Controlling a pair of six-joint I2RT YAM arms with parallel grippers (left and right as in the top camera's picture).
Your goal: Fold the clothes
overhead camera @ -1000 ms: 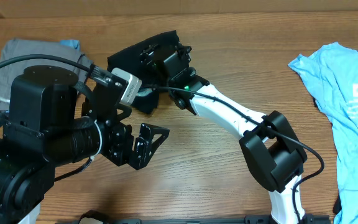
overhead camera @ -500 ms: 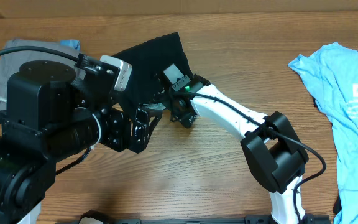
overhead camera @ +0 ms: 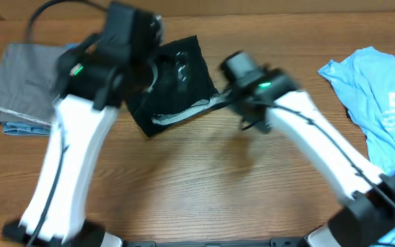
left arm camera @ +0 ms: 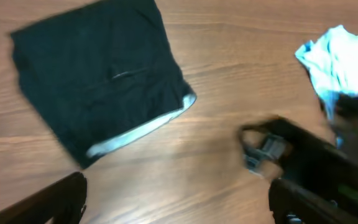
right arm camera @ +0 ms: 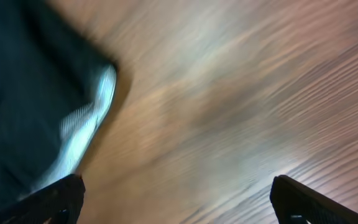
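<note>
Now: black shirt [overhead camera: 173,82] lies folded on desk [overhead camera: 204,192], between both arms. Left hand [left arm camera: 179,205] and right hand [right arm camera: 179,202] both spread, empty. My worry: arms blurred, close by; finger snagging its edge could undo fold.

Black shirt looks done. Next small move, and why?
Probably swing the right hand toward the light blue T-shirt. The black shirt lies folded on the table with nothing gripping it, while the T-shirt lies spread out, unfolded, at the right edge, nearer that arm. The hand is open and empty.
</note>
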